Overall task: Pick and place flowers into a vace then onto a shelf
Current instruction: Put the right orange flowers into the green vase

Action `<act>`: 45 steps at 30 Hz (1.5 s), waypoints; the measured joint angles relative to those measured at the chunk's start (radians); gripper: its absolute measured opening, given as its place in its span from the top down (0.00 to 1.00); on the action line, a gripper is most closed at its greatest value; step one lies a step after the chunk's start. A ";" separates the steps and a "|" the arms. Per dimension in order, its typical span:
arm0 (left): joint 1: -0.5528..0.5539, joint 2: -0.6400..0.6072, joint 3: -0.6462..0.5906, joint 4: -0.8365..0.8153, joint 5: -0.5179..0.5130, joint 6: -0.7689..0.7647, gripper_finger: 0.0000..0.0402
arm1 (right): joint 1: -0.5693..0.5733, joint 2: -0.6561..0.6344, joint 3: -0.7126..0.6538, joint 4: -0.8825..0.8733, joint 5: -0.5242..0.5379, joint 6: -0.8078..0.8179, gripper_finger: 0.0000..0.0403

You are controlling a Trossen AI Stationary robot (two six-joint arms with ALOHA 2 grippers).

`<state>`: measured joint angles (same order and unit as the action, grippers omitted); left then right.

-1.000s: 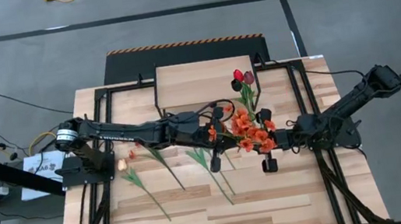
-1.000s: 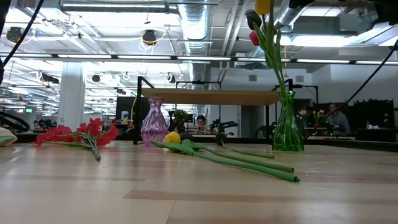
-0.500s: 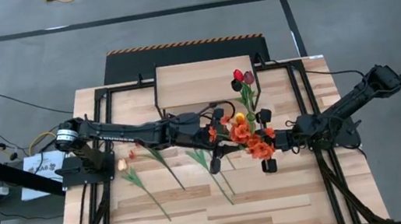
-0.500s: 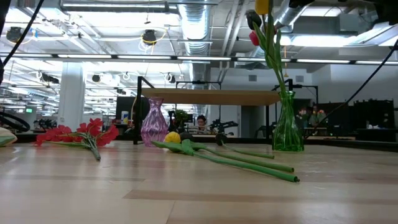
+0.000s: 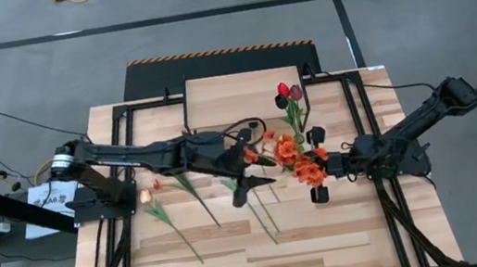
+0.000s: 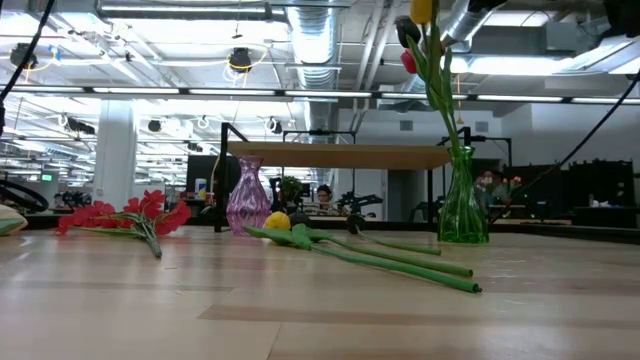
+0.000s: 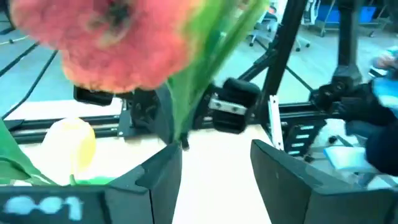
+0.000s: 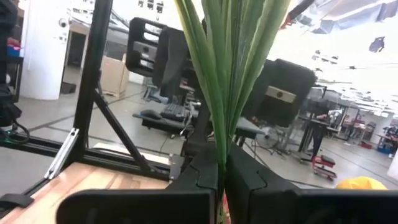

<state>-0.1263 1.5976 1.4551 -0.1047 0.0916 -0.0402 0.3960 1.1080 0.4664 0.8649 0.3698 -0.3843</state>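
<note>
Right of frame centre, left gripper (image 5: 258, 170) has just let go the orange spray (image 5: 304, 166), now clenched in right gripper (image 5: 329, 167): handover done.

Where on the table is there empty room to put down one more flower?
The near strip of the table, below the loose flowers, is bare. The shelf top is bare too. The middle is crowded: orange-red sprays, left pincer, right pincer, green vase.

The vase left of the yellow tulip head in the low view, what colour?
Purple-pink glass vase; the low view shows it best.
</note>
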 joint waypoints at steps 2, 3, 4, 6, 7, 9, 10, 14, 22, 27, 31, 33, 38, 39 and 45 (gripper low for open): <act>-0.013 -0.015 0.000 -0.016 -0.007 0.004 0.55 | 0.016 -0.017 0.000 -0.014 0.006 0.000 1.00; -0.021 -0.020 -0.001 -0.022 -0.017 0.009 0.55 | 0.028 -0.028 0.000 -0.028 0.022 -0.003 1.00; -0.029 -0.030 -0.010 -0.022 -0.031 0.017 0.55 | 0.042 -0.039 -0.001 -0.043 0.046 -0.011 1.00; -0.046 -0.050 -0.037 -0.012 -0.072 0.025 0.55 | 0.077 -0.062 -0.005 -0.050 0.099 -0.032 1.00; -0.051 -0.065 -0.051 -0.009 -0.095 0.029 0.55 | 0.095 -0.075 -0.016 -0.041 0.117 -0.044 1.00; -0.061 -0.100 -0.091 0.002 -0.147 0.033 0.55 | 0.131 -0.101 -0.052 0.013 0.127 -0.072 1.00; -0.065 -0.122 -0.118 0.029 -0.171 0.032 0.55 | 0.149 -0.121 -0.078 0.057 0.130 -0.087 1.00; -0.069 -0.232 -0.255 0.172 -0.205 0.026 0.55 | 0.212 -0.228 -0.168 0.162 0.224 -0.157 1.00; -0.070 -0.396 -0.517 0.393 -0.209 0.023 0.55 | 0.209 -0.371 -0.242 0.169 0.378 -0.226 1.00; -0.070 -0.451 -0.658 0.553 -0.210 0.024 0.55 | 0.096 -0.372 -0.262 0.167 0.392 -0.181 1.00; -0.070 -0.456 -0.730 0.640 -0.209 0.024 0.55 | 0.002 -0.370 -0.281 0.167 0.390 -0.129 1.00; -0.074 -0.455 -0.743 0.646 -0.208 0.020 0.55 | -0.038 -0.370 -0.291 0.168 0.369 -0.095 1.00; -0.077 -0.456 -0.768 0.653 -0.204 0.019 0.55 | -0.106 -0.370 -0.297 0.141 0.334 -0.026 1.00; -0.077 -0.456 -0.771 0.655 -0.203 0.020 0.55 | -0.113 -0.370 -0.298 0.127 0.335 -0.012 1.00; -0.078 -0.456 -0.771 0.652 -0.204 0.023 0.55 | -0.145 -0.369 -0.298 0.077 0.334 0.037 1.00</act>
<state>-0.2043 1.1419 0.6838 0.5476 -0.1120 -0.0170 0.2509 0.7393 0.1684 0.9419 0.7036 -0.3470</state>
